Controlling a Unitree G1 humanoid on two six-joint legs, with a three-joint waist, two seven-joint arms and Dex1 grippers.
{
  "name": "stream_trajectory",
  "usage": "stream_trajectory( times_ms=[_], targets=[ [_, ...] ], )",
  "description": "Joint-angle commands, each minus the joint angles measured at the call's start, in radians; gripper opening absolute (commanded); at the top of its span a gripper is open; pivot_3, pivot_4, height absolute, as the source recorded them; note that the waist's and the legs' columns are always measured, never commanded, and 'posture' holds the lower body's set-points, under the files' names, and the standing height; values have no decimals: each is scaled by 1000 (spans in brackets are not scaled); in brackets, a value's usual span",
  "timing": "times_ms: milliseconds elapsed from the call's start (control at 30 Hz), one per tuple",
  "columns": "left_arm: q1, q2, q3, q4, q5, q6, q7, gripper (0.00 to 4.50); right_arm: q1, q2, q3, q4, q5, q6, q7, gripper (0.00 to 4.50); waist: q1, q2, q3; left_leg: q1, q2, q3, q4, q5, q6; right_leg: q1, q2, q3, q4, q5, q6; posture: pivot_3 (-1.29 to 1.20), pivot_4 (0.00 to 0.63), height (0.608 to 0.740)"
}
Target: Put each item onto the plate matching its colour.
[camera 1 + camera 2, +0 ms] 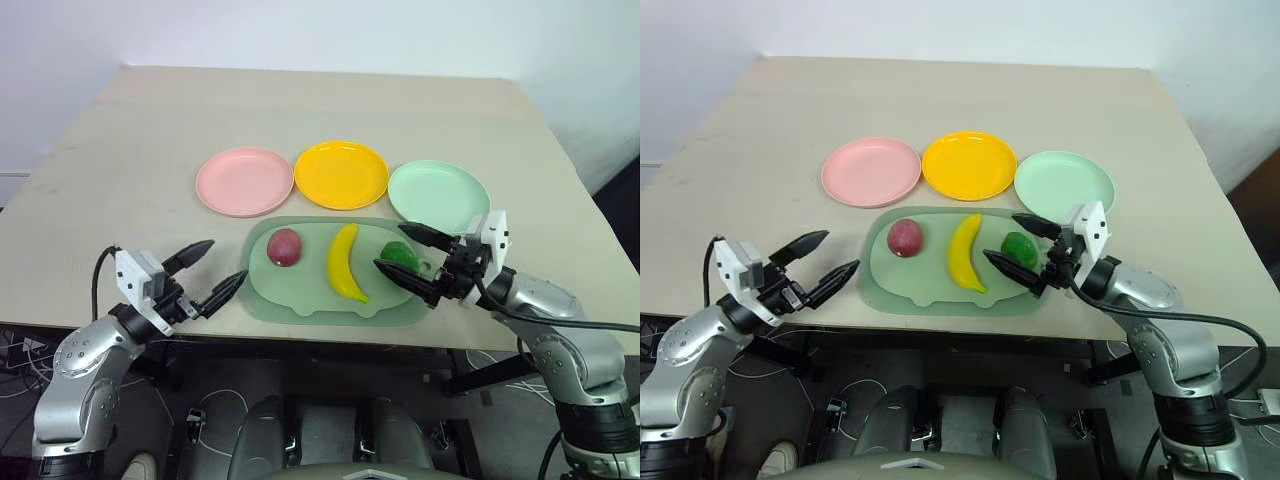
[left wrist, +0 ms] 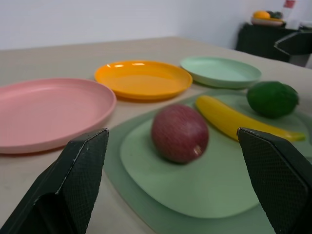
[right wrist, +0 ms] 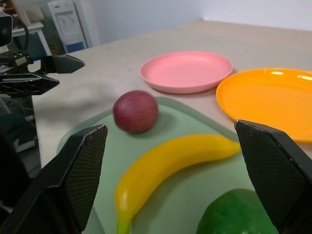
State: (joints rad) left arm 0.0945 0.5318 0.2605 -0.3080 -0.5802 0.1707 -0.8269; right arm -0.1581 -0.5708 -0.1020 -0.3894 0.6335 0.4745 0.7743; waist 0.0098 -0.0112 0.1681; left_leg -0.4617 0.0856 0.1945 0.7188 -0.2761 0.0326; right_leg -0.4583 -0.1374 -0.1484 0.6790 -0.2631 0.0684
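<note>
Three plates stand in a row on the table: pink, yellow-orange and mint green. In front of them, on a pale green mat, lie a dark red fruit, a yellow banana and a small green fruit. My right gripper is open above the mat's right end. Its two fingers stand on either side of the green fruit, which lies low between them. My left gripper is open and empty near the table's front edge, just left of the mat, pointing toward the red fruit.
The pale green tray mat lies close to the table's front edge. The beige table stretches wide behind the plates. Bare tabletop lies left of the pink plate and right of the mint plate.
</note>
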Motion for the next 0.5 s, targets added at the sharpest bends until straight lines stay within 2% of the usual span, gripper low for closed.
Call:
stream_trajectory(
  times_ms=[33,500],
  targets=[
    [-23,17,-3,-32,-18,7,-16,4435,-21,-9,-36,-27,22,0,-5,4436,1,0,0,0,0,0,0,0,0,0,0,0,0,0,0,0,150,695],
    [-43,-19,-51,-50,-20,31,3,4479,-26,-23,-46,-53,61,112,-70,4468,0,0,0,0,0,0,0,0,-1,0,0,0,-1,0,0,0,150,695]
  ],
)
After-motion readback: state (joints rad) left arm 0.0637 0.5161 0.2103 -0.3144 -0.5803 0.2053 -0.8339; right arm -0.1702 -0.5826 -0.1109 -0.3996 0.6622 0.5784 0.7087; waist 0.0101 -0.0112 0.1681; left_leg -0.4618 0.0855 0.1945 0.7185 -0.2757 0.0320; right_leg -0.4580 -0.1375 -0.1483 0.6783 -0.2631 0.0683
